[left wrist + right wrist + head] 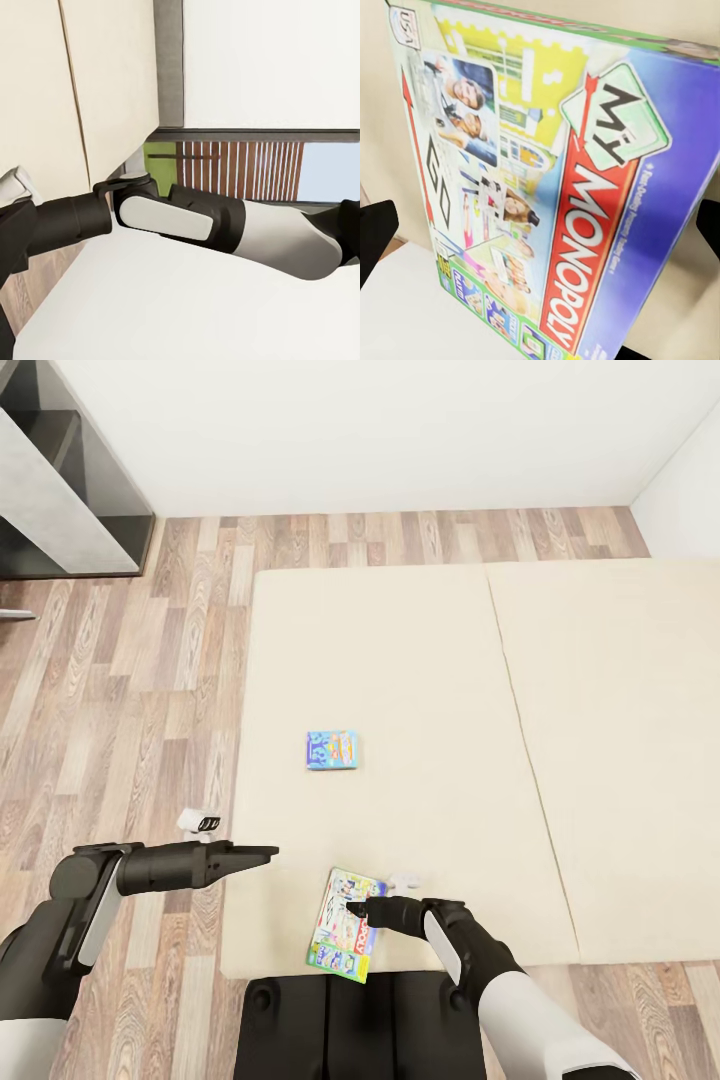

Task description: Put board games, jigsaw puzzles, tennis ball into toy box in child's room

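You have two board games on the bed (600, 760): one small blue box (332, 750) mid-mattress, one larger green-edged box (340, 930) at the near edge. Two grippers: left (262, 853), right (357, 909).

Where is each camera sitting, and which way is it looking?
Head view: up on the robot's head, looking down at the bed, the small blue board game and both arms.
Left wrist view: on the left arm, looking sideways over the bed at the right arm.
Right wrist view: on the right arm, looking close at the Monopoly board game, with dark claw fingertips at the edges.
Shared: head and right wrist views both show the Monopoly game.
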Controlling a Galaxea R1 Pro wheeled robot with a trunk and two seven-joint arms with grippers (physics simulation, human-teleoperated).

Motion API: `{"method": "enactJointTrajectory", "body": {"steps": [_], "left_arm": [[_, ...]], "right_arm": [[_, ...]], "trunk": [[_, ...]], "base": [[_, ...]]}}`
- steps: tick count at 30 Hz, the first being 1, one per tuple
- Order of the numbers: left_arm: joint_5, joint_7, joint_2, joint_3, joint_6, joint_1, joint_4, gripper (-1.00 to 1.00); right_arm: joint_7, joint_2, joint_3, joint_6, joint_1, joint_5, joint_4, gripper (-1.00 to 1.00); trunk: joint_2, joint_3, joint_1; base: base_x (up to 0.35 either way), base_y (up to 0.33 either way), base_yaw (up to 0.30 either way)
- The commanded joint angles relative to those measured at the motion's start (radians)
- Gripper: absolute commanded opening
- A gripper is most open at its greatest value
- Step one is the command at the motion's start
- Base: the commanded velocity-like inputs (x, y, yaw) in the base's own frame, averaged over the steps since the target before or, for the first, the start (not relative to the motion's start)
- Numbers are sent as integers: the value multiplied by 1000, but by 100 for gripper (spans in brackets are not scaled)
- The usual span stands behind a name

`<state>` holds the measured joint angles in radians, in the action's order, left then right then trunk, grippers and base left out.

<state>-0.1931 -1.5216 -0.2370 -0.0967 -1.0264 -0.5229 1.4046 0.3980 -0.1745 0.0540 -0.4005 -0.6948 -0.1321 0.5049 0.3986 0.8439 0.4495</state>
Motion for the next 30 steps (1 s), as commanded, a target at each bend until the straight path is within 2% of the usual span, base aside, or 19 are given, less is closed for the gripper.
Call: {"method": "enactJointTrajectory", "body": {"steps": [1,17,30], "left_arm": [[0,-3,0,0,-11,0,0,100],[0,-3,-1,0,-11,0,0,100],[0,-3,0,0,-11,0,0,100]], "right_arm": [[-2,0,1,-8,0,-10,1,100],[-2,0,1,-7,0,-9,1,100],[-2,0,1,-7,0,-9,1,100]], "trunk": [[1,1,0],[1,1,0],[1,1,0]], "base": [[-41,0,0],[-16,0,2],[0,0,86]]}}
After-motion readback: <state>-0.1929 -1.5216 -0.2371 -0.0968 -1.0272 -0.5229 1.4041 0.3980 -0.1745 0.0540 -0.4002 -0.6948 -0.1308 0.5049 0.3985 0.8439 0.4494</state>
